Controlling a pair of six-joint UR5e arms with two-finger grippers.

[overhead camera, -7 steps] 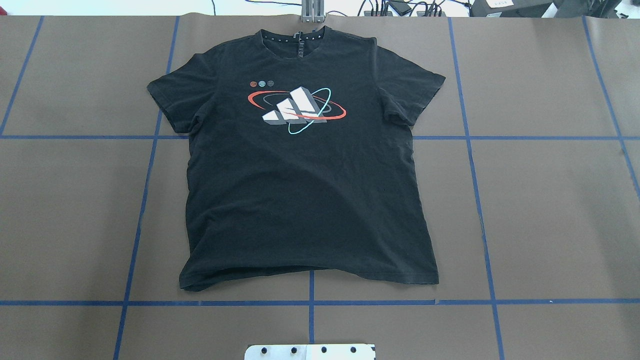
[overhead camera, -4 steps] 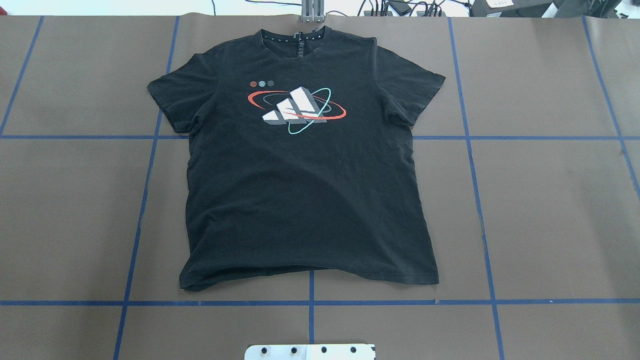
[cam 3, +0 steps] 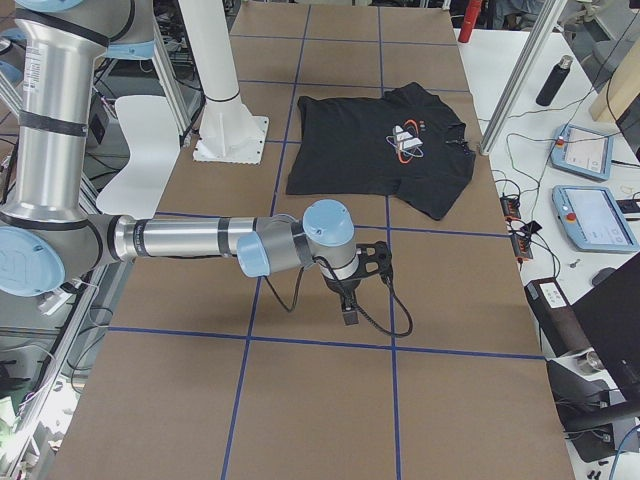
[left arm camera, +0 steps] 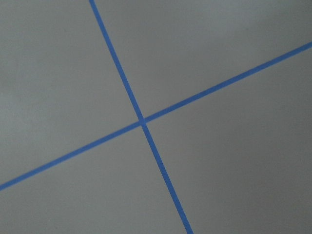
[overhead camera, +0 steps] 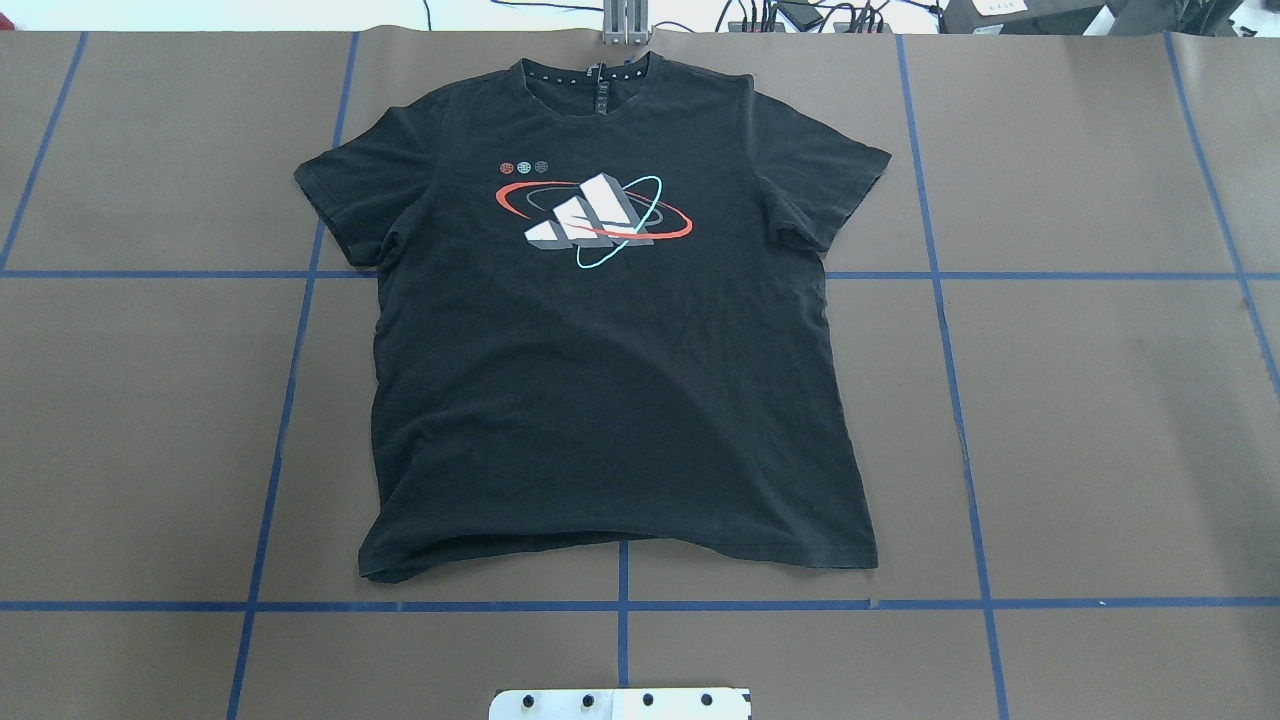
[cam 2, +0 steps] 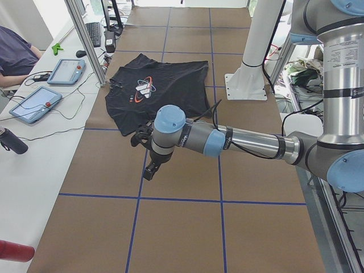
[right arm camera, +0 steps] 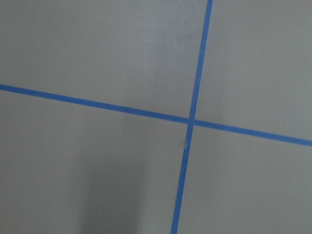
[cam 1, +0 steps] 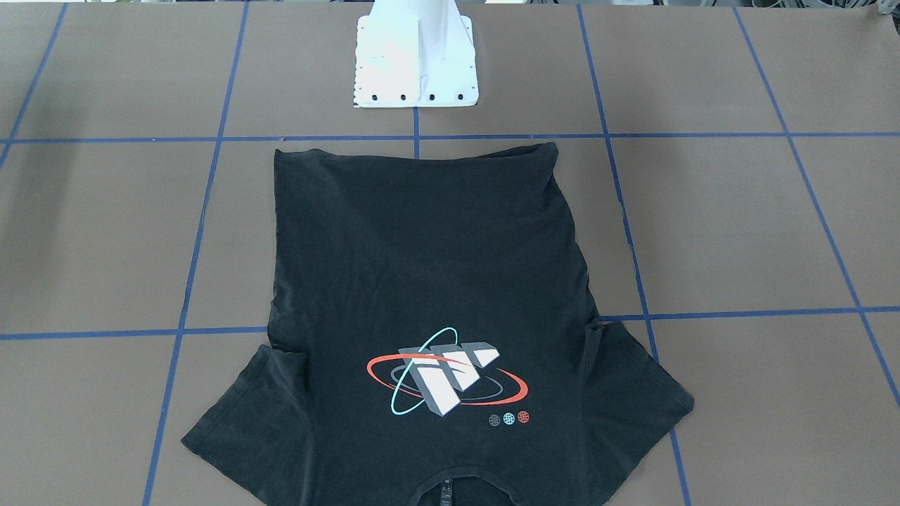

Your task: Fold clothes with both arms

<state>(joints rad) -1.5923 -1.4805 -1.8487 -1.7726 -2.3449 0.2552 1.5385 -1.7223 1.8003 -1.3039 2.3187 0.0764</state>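
T-shirt [overhead camera: 610,400] flat, face-up — white pedestal [cam 1: 415,70] nearby

Black T-shirt [overhead camera: 610,400] spread flat, front up, unfolded.

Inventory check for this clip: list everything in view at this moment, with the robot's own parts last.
T-shirt: one, black with a grey-red-cyan graphic, spread flat and face up mid-table, collar away from the robot.
table cover: one, brown, under everything.
tape lines: several, blue, forming a grid on the cover.
pedestal: one, white, just beyond the shirt's hem.
pendants: two, grey-blue, on the white side bench.
bottle: one, black, on the bench.
person: one, dark top, at the bench.
left arm: one, grey with light blue caps, high over bare cover.
right arm: one, same colours, at the opposite end.
left tool: black, off the shirt; open or shut unclear.
right tool: black, likewise.
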